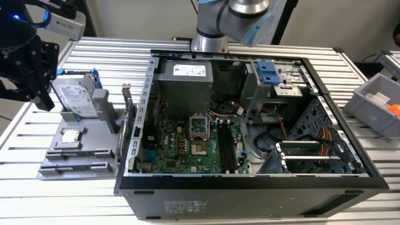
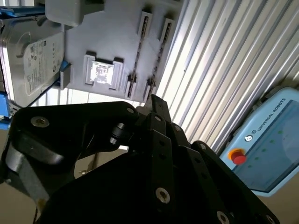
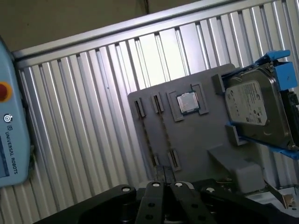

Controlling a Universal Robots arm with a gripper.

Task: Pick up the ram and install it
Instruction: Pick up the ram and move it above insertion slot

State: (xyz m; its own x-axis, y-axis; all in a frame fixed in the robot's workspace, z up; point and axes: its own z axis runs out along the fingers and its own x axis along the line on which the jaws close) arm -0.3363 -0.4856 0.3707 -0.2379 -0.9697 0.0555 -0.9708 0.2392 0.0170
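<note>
Claw (image 3: 163, 171): fingers pressed together, nothing pinched. It hangs above the grey fixture (image 3: 196, 140), tips over the near end of the two long holders.

Ram (image 3: 148, 140): a thin dark strip standing on edge between the end clips of one holder, untouched. A second strip (image 3: 167, 135) of the same look stands just beside it, so I cannot tell which is meant.

On the same fixture, farther out: processor chip (image 3: 188, 102) in its square pocket, then the hard drive (image 3: 254, 109) in its blue bracket.

The fixture sits by the counter (image 1: 56, 201) edge on the exterior view's left. The open computer case (image 1: 250, 183) is mid-counter, and the black memory slots (image 1: 228, 149) on the motherboard (image 1: 181, 145) look empty.

Step, as I judge it: approach for the pick, with no grasp made. A grasp calls for the claw spread, its pads squared to the strip's flat faces, and a straight descent clear of the clips.
</note>
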